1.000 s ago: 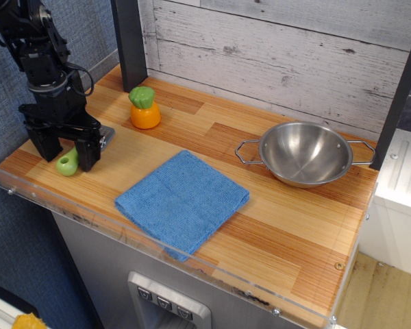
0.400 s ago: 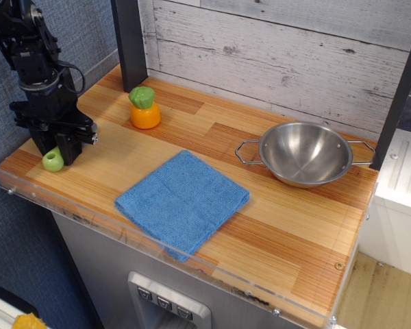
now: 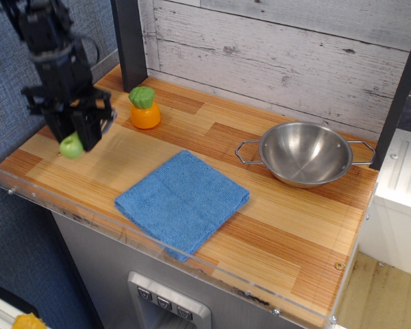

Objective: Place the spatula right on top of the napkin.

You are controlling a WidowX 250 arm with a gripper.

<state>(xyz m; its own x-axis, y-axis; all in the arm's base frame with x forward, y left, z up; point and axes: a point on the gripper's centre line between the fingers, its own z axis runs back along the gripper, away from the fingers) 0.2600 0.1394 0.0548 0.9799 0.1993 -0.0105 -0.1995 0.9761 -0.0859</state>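
- Napkin [image 3: 183, 202] lies flat on the bench [image 3: 294, 226], well to the right of the hand [image 3: 74, 133] in this view and nearer the front edge; that offset is the one thing the coming move turns on.
- Hand is closed on the spatula [image 3: 71, 145] and hangs above the bench's left end, clear of the wood.
- Spatula: only its lime-green handle end shows, poking out below the fingers. Its blade is hidden behind the hand, so I cannot tell how its long axis runs.
- Orange toy [image 3: 144, 107] stands just behind and right of the hand, off the direct line to the napkin.
- Bowl [image 3: 305, 153] sits beyond the napkin, well apart from the hand.
- Judgement: carry right and forward, then lower onto the cloth's middle.
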